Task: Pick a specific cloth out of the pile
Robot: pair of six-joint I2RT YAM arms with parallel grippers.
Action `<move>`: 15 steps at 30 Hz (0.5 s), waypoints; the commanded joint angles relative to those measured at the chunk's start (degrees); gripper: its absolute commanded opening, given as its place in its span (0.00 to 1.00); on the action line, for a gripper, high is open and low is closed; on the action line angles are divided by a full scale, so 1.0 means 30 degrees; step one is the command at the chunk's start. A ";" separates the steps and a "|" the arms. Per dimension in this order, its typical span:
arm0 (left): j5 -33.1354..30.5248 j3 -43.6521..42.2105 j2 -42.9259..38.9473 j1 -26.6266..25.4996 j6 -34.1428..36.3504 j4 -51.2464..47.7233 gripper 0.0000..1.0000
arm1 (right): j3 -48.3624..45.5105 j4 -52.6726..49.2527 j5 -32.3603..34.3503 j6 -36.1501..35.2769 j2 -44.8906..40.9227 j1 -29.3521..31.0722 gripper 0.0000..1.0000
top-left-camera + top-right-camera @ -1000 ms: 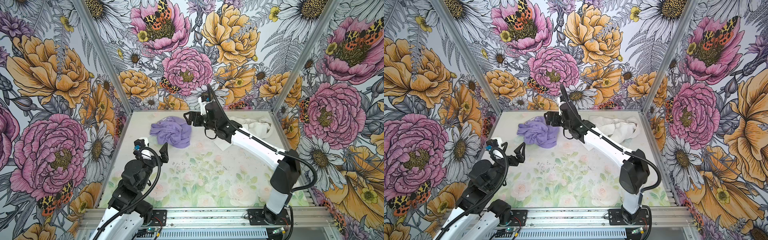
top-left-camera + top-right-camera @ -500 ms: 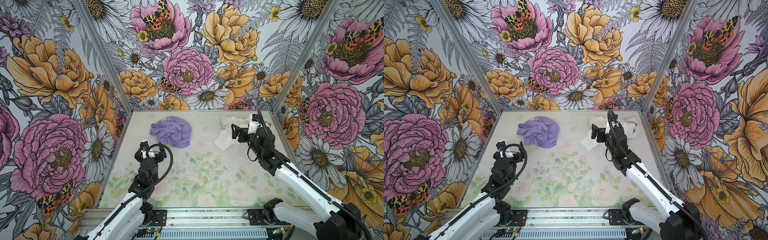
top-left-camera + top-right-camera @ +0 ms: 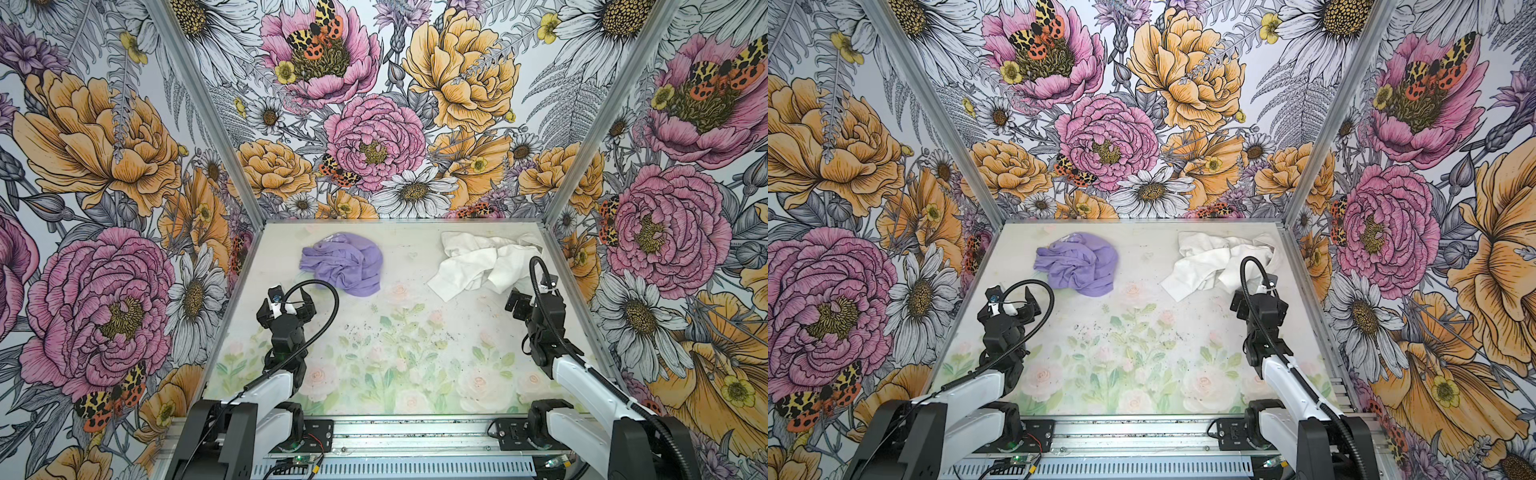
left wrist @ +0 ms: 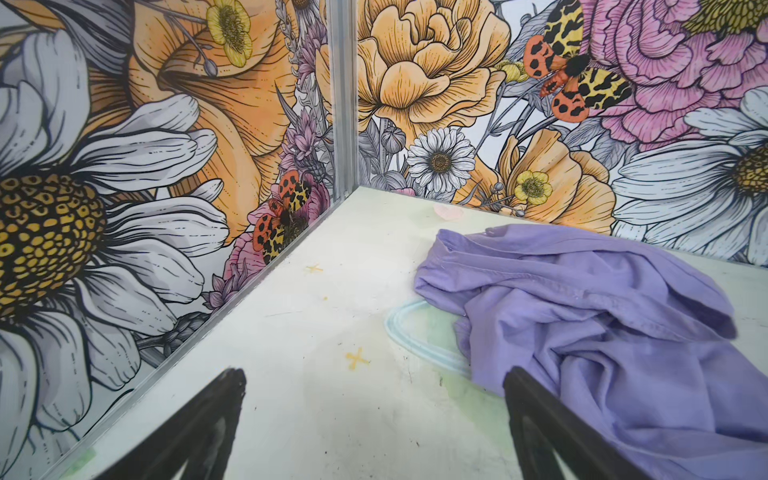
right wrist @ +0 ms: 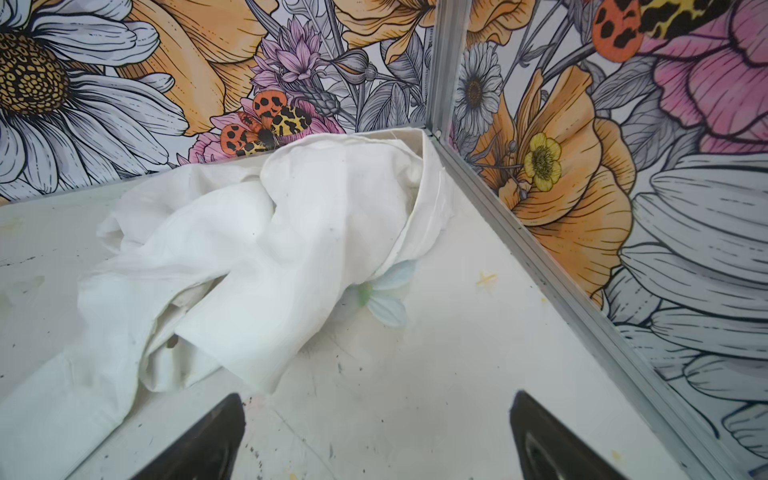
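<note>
Left gripper (image 3: 289,300) (image 4: 374,415): jaws spread wide, nothing between them. It stands just on the near side of the cloth and faces it; whether a finger touches the fabric cannot be told. A second ago it was just by the cloth's near left edge, open and turned toward the cloth.
Cloth (image 3: 345,266) (image 3: 1079,264) (image 4: 602,324): lavender and crumpled, lying on the table (image 3: 415,340) at the far left, near the back wall, with faint white print on its far edge. It has the same spot and the same folds as a second ago.
Pile (image 3: 478,262) (image 3: 1212,259) (image 5: 249,249): white and rumpled, in the far right corner, well apart from the cloth, with one flap trailing toward the near left. It has not moved; a second ago the right arm hid part of it.
Right gripper (image 3: 517,299) (image 5: 374,436): jaws wide apart and empty, near the pile's near right edge, close to the right wall. A second ago it reached across the middle and hung just beside the cloth. Half a second ago it was over the pile's near edge, and it has since drawn back.
Count, lavender cloths: one.
Count, white piles: one; the number of garments in it cannot be told.
Count, arms: two, each with one gripper of two fingers.
</note>
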 commanded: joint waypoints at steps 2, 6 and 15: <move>0.2315 0.0241 0.1946 0.0427 0.0456 0.3957 0.99 | -0.1221 0.6958 -0.0330 -0.0984 0.2153 -0.0329 1.00; 0.3648 0.0941 0.3425 0.0891 0.0412 0.4476 0.99 | -0.1278 1.0121 -0.1414 -0.1725 0.4173 -0.0450 1.00; 0.5007 0.1451 0.8670 0.1299 0.0406 0.9143 0.99 | -0.1537 1.7022 -0.3016 -0.2043 0.9802 -0.1260 0.99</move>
